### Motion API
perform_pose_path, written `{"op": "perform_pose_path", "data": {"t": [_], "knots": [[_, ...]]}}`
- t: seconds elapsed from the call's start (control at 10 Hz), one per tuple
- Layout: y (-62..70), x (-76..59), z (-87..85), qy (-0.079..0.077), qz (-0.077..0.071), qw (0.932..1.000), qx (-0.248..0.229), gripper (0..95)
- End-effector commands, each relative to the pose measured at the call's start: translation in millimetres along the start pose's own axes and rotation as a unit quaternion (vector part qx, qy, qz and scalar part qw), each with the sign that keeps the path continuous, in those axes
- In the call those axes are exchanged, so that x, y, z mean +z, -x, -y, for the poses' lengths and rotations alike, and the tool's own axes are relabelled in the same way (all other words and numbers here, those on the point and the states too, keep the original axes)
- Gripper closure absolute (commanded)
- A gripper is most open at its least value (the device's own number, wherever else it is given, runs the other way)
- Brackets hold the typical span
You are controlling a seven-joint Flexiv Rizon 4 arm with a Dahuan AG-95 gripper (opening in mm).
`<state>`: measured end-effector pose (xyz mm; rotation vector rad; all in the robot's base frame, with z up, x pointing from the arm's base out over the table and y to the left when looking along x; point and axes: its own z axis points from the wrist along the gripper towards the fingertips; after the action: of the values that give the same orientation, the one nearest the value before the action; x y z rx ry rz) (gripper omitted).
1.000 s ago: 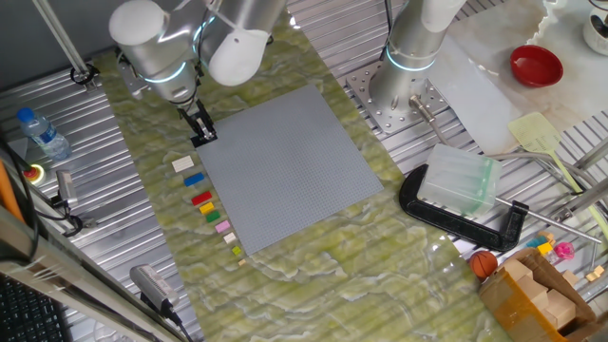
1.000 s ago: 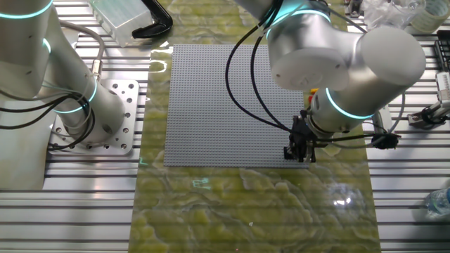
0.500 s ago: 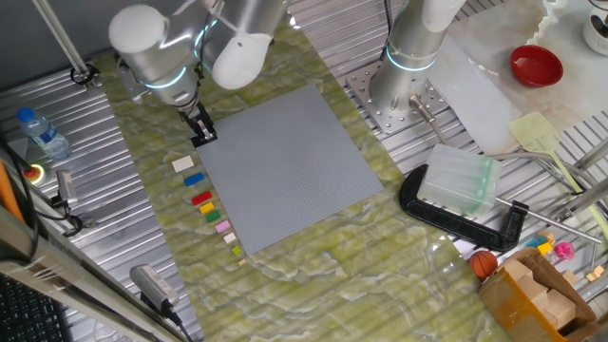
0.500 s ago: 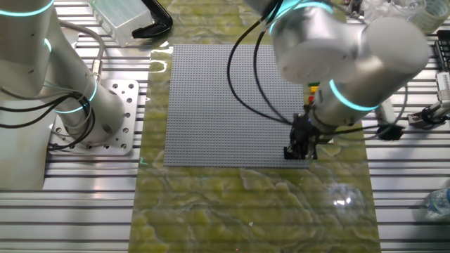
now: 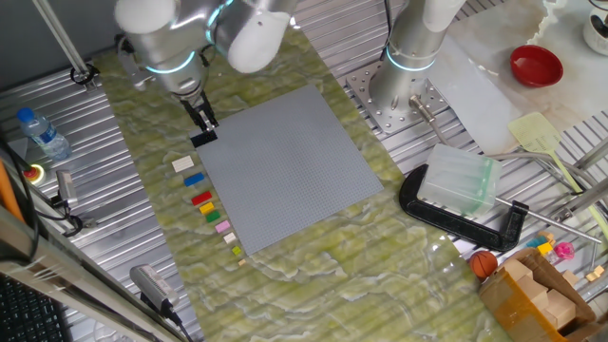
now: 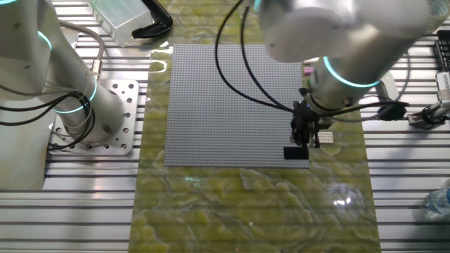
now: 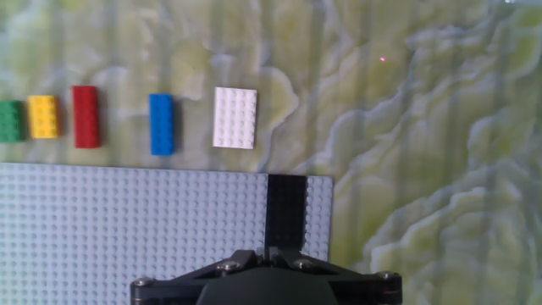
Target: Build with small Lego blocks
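The gripper hangs above the near corner of the grey baseplate, and in the other fixed view the gripper stands a little higher than the black block, apart from it. The fingers are dark and seen only from the side in both fixed views, and the hand view shows only the black base of the hand at the bottom edge, so how wide the jaws stand cannot be told. Nothing can be seen between them. The black block lies directly under the gripper in the hand view, on the baseplate, about two stud columns in from its side edge and reaching to the edge that faces the row of loose blocks. In the one fixed view the black block sits just below the fingertips, on the corner of the plate. Beyond that edge, on the green marbled mat, the other blocks lie in a row beside the plate: the white block is nearest to the gripper, then the blue block, the red block, the yellow block and the green block, which is cut by the frame edge.
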<state>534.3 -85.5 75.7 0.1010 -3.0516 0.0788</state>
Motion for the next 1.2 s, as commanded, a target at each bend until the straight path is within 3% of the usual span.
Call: {"op": "perform_pose_path", "data": {"t": [0.1, 0.6, 0.7, 0.9, 1.0, 1.2], "knots": [[1.1, -0.1, -1.4, -0.005, 0.038, 0.9993, -0.007, 95.0], [37.4, -27.6, -9.8, 0.012, 0.040, 0.9988, 0.026, 95.0], [46.6, -33.1, -13.1, 0.019, 0.043, 0.9983, 0.034, 76.0], [54.4, -34.2, -14.9, 0.026, 0.048, 0.9978, 0.038, 76.0], [55.8, -33.2, -14.5, 0.031, 0.050, 0.9974, 0.040, 57.0], [61.5, -29.5, -14.7, 0.037, 0.057, 0.9964, 0.050, 57.0]]}}
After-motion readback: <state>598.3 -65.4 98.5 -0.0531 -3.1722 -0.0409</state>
